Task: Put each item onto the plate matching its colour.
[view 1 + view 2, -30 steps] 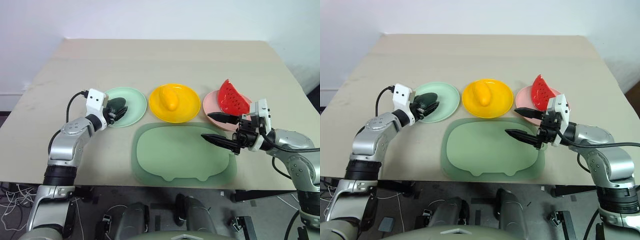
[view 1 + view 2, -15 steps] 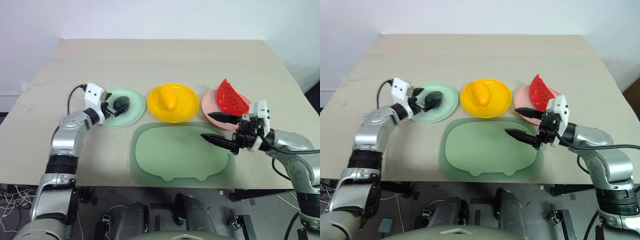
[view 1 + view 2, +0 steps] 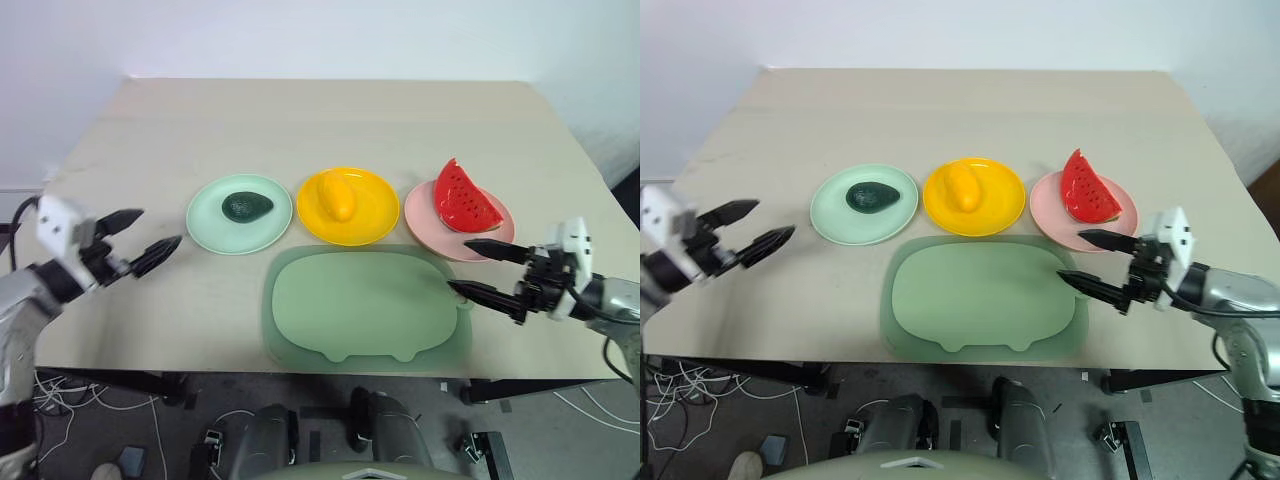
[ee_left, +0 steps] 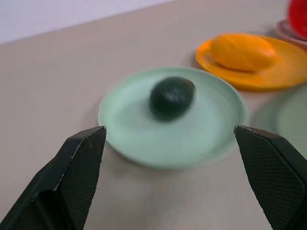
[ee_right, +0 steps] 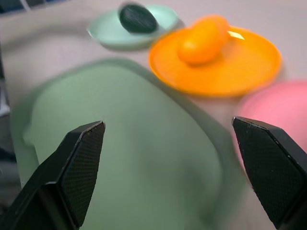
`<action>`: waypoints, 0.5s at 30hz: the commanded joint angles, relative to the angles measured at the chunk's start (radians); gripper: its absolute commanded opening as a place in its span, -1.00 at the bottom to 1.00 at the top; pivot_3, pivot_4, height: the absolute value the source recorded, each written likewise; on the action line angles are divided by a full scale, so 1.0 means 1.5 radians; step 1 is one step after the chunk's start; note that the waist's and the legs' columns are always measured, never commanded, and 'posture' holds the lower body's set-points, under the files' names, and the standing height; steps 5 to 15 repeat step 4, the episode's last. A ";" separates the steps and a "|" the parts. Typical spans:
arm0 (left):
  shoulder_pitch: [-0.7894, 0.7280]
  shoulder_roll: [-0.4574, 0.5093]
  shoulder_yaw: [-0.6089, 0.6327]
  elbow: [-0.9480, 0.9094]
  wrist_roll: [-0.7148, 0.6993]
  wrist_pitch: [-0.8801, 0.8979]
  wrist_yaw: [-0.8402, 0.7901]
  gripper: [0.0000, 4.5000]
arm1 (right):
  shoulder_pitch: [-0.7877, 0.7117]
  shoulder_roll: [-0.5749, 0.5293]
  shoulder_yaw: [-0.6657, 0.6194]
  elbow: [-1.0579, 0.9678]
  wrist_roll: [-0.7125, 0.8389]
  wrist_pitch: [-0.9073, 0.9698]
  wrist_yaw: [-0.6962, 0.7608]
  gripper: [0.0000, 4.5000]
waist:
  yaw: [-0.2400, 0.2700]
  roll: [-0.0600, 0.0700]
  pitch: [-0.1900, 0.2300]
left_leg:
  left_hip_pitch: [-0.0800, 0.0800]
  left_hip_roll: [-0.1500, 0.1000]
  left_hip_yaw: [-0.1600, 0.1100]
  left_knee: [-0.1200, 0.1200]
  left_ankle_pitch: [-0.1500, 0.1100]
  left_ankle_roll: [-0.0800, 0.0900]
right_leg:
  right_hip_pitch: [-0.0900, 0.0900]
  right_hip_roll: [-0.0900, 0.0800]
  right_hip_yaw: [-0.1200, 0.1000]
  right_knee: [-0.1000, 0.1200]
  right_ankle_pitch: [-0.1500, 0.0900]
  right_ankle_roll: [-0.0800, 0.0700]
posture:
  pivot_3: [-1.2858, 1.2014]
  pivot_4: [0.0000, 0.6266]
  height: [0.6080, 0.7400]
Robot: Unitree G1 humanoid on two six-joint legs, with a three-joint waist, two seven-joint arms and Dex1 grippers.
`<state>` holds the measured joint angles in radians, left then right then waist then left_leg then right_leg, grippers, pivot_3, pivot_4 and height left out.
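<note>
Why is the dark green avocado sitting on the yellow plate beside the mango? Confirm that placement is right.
Not right. The small dark green toy avocado lies on the pale green round plate, as the left eye view shows. The yellow oval toy mango is alone on the yellow round plate, next to it.

Silver arms, white wrist blocks, black cable; left gripper (image 3: pixel 140 238), right gripper (image 3: pixel 478 270): black tapered textured jaws.

Left tool (image 3: pixel 148 238) and right tool (image 3: pixel 487 271) both gape wide, empty, arms spread apart
</note>
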<state>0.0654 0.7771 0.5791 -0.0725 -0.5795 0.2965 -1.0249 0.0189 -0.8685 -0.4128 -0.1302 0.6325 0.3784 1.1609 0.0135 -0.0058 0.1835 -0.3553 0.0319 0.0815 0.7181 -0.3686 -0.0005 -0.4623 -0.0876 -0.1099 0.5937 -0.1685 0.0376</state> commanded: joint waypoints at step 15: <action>0.076 -0.004 0.067 0.135 -0.017 -0.126 -0.146 0.99 | 0.019 -0.029 -0.070 0.142 -0.055 -0.144 0.070 1.00 | 0.001 0.000 0.000 | 0.000 0.000 0.000 0.000 0.000 0.000 | 0.000 0.000 0.000 0.000 -0.001 0.001 | 0.03 -0.52 0.89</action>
